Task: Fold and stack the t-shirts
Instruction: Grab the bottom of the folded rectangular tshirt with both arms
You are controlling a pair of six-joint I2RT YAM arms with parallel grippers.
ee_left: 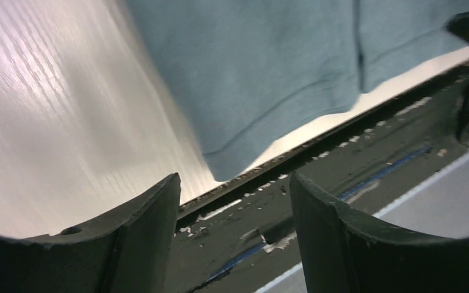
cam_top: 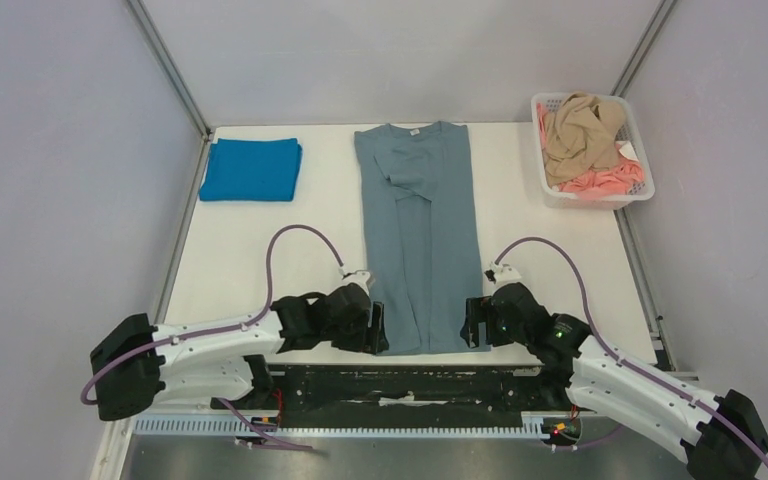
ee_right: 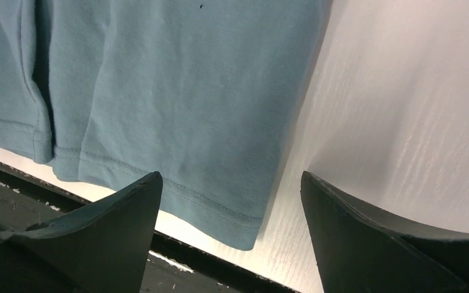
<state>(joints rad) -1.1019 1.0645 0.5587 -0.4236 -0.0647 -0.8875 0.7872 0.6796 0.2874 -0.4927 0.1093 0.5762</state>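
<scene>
White table [cam_top: 250, 265]: grey-blue t-shirt [cam_top: 415, 230] centre, folded bright blue t-shirt [cam_top: 250, 170] far-left, basket [cam_top: 600, 201] far-right.

The white table [cam_top: 250, 262] carries a grey-blue t-shirt [cam_top: 417, 240], bright blue t-shirt [cam_top: 251, 169], tan t-shirt [cam_top: 580, 128] and pink t-shirt [cam_top: 600, 183].

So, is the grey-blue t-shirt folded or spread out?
Partly folded: the grey-blue t-shirt lies as a long narrow strip, sleeves and sides turned inward, not yet folded end to end.
</scene>
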